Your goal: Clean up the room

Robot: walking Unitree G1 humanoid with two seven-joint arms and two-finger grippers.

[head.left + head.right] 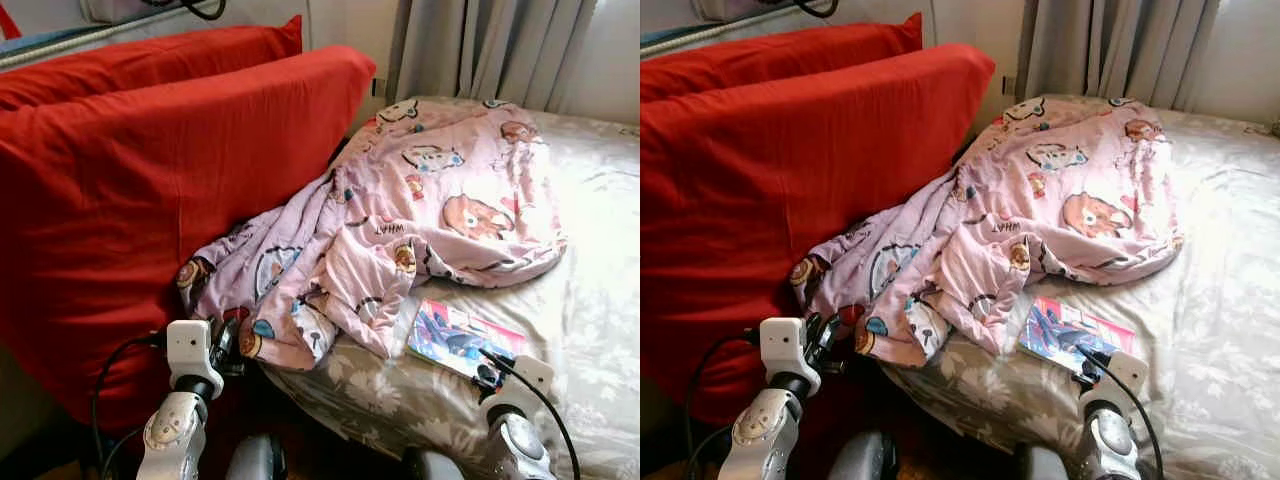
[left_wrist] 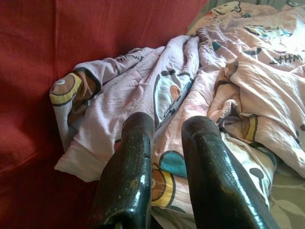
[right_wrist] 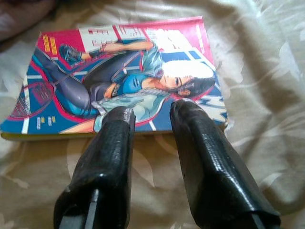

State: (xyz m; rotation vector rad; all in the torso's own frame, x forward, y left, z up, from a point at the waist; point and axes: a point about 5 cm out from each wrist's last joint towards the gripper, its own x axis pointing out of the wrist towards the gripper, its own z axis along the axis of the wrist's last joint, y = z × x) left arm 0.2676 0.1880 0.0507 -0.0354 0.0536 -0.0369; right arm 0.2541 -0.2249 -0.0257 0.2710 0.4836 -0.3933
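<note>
Left eye view: a thin comic book (image 1: 462, 338) lies flat on the flowered bed sheet (image 1: 590, 300), at five o'clock from the rumpled pink blanket (image 1: 400, 220) and well apart from the red pillows (image 1: 150, 180). The right gripper (image 1: 490, 375) hangs over the book's near corner; the left gripper (image 1: 226, 345) sits at the blanket's low edge.

Right eye view: the same layout, with the book at about eleven o'clock from the right wrist and the blanket's hem just at the left fingers.

Left wrist view: the two black fingers (image 2: 128, 171) stand a little apart with nothing between them, pointing into soft folds of blanket. That cloth looks light and limp; a bunched fold would probably be the best hold.

Right wrist view: the fingers (image 3: 200, 157) are slightly parted and empty, their tips over the book's near edge at twelve o'clock. The book looks light, bendy and glossy, so likely slippery; pinching that near edge or the spine seems the way in, since the sheet gives beneath it.
</note>
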